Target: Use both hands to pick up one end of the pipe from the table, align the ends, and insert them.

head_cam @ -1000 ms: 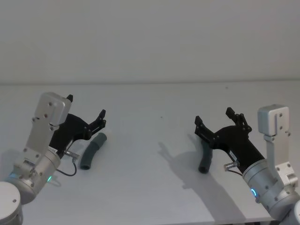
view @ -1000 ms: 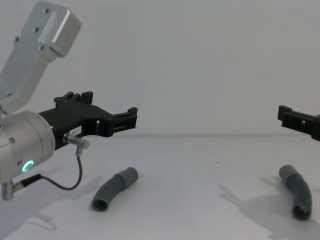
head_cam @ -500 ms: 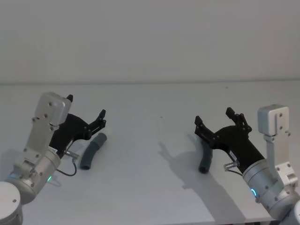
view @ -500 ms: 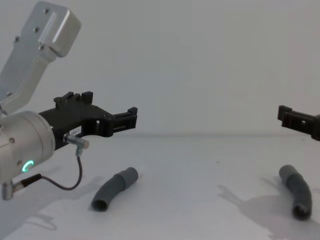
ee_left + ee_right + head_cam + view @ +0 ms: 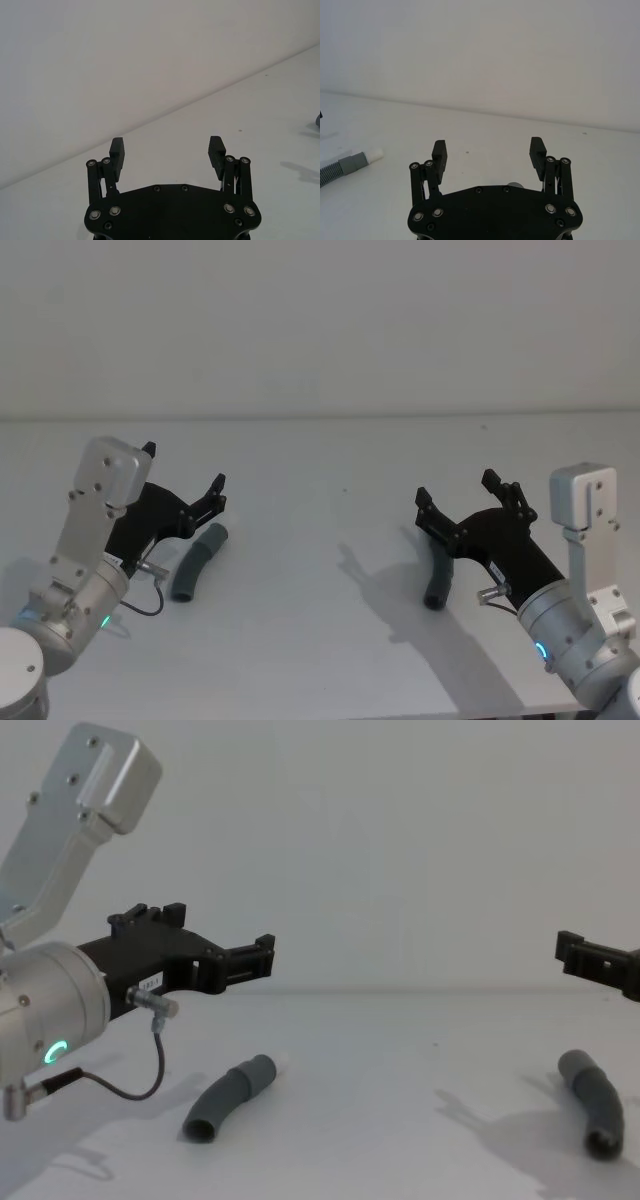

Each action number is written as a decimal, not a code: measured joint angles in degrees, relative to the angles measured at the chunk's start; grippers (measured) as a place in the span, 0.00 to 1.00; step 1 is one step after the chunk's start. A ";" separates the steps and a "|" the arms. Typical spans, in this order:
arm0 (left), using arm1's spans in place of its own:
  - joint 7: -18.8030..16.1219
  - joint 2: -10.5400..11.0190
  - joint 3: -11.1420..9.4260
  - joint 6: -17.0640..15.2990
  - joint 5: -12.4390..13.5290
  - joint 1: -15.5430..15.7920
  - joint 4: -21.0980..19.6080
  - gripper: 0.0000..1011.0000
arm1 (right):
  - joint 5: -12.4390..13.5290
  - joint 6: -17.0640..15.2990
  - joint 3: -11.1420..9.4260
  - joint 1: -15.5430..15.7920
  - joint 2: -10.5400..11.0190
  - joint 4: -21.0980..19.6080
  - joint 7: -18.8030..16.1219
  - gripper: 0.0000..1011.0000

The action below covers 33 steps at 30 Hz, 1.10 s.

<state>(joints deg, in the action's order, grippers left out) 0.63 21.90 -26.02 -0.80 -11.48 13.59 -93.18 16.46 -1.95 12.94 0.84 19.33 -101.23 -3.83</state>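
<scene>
- Since each arm is meant to lift one half of the pipe, the halves lie well apart on the tabletop (image 5: 320, 470): the left piece (image 5: 195, 562) at the lower left of the head view, the right piece (image 5: 438, 580) at the lower right.
- The left hand (image 5: 185, 468) hovers well above its piece, spread wide and holding nothing.
- The right hand (image 5: 456, 487) hangs over its piece, equally wide open and empty.
</scene>
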 joint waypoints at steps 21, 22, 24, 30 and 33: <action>0.00 0.00 0.00 0.00 0.00 0.00 0.00 0.99 | 0.00 0.00 0.00 0.00 0.00 0.00 0.00 0.99; 0.00 0.00 0.00 0.00 0.00 0.00 0.00 0.99 | 0.00 0.00 0.00 0.00 0.00 0.00 0.00 0.99; 0.00 0.00 0.00 0.00 0.00 0.00 0.00 0.99 | 0.00 0.00 0.00 0.00 0.00 0.00 0.00 0.99; 0.00 -0.03 0.00 0.00 0.01 0.00 0.00 0.99 | 0.00 0.00 0.00 0.00 0.00 0.00 0.00 0.99; -0.07 -0.25 0.00 -0.09 0.06 0.01 0.08 0.99 | 0.00 0.00 0.00 0.00 0.00 0.00 0.00 0.99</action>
<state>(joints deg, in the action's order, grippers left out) 0.56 21.64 -26.02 -0.89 -11.42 13.60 -93.10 16.46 -1.95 12.94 0.84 19.33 -101.23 -3.82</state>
